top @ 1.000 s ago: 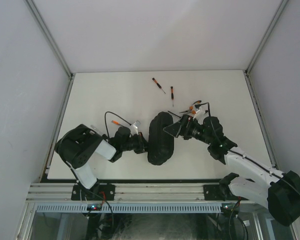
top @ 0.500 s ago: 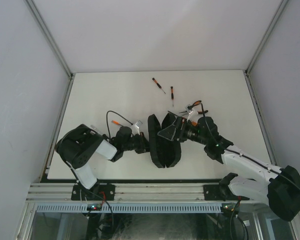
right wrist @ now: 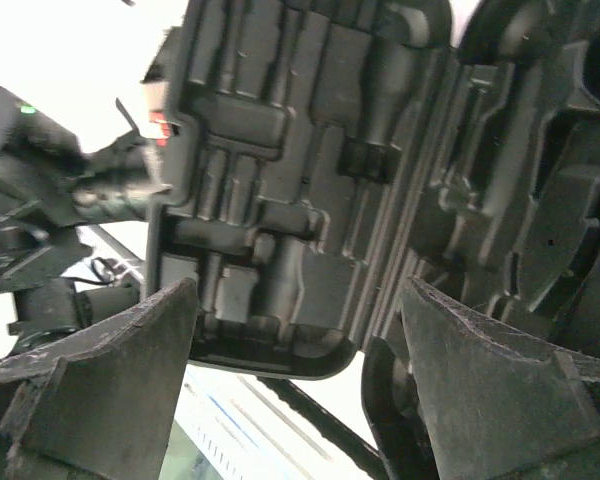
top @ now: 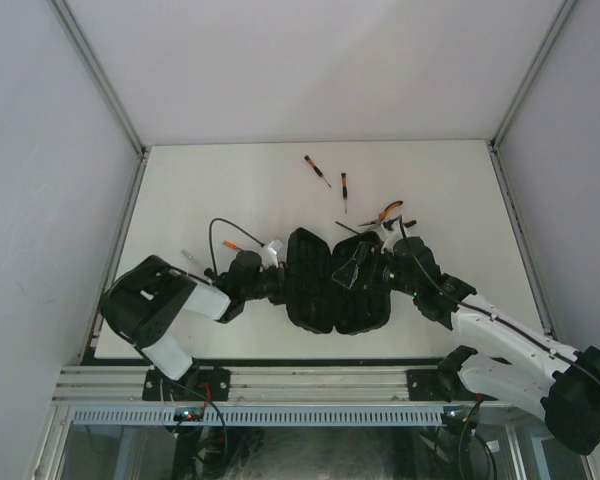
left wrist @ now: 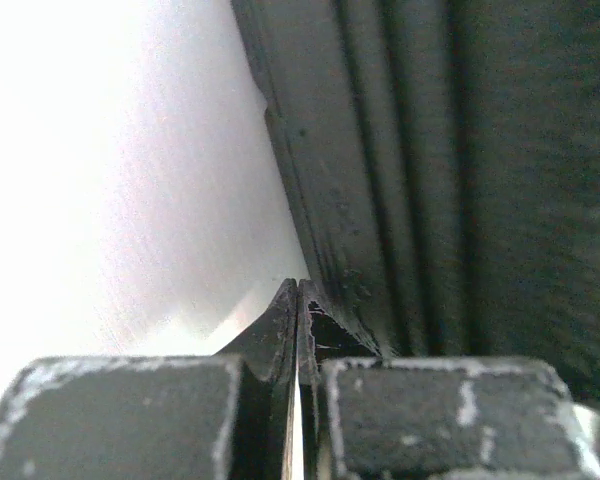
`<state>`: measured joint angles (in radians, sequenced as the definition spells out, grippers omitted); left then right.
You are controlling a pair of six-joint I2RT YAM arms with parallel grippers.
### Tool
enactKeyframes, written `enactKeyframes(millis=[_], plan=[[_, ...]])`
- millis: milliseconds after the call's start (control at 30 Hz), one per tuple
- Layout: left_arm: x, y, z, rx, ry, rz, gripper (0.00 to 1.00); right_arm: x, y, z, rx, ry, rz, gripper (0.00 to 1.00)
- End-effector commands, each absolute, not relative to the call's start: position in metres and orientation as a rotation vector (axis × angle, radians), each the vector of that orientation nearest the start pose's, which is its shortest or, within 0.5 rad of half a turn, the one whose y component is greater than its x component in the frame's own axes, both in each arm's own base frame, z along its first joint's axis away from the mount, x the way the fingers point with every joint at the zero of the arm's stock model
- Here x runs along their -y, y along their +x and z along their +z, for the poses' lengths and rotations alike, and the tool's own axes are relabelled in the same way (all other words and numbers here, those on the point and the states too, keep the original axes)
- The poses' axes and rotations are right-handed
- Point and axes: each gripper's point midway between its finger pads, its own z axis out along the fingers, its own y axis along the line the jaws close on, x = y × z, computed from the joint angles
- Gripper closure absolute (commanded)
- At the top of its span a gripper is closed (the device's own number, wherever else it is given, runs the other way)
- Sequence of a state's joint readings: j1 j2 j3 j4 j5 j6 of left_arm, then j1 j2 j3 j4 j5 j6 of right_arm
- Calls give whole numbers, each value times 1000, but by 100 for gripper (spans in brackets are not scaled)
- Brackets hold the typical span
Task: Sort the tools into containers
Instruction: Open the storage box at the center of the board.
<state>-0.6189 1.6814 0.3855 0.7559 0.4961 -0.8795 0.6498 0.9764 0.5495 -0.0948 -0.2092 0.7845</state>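
Tool case (top: 306,288) beneath low right gripper (top: 351,266), perhaps untouched

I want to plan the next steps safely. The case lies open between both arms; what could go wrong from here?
The left gripper, shut, sits at the rim of the tool case; a push could slide the case. The right gripper hangs open over the moulded slots and may snag them. The pliers lie beside the right arm and could be swept.

No legible text or labels.
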Motion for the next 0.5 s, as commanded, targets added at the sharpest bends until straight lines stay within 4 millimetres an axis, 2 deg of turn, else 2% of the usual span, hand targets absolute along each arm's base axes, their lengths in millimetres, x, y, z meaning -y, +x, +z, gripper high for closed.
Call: enactKeyframes(millis=[0, 300, 467], plan=[[284, 229, 49, -2283, 93, -1281, 100, -225, 212, 135, -2288, 4, 911, 19], [247, 243, 55, -2319, 62, -1037, 100, -206, 212, 110, -2357, 9, 749, 19], [227, 249, 64, -2321, 64, -884, 99, -202, 212, 98, -2378, 16, 718, 19]])
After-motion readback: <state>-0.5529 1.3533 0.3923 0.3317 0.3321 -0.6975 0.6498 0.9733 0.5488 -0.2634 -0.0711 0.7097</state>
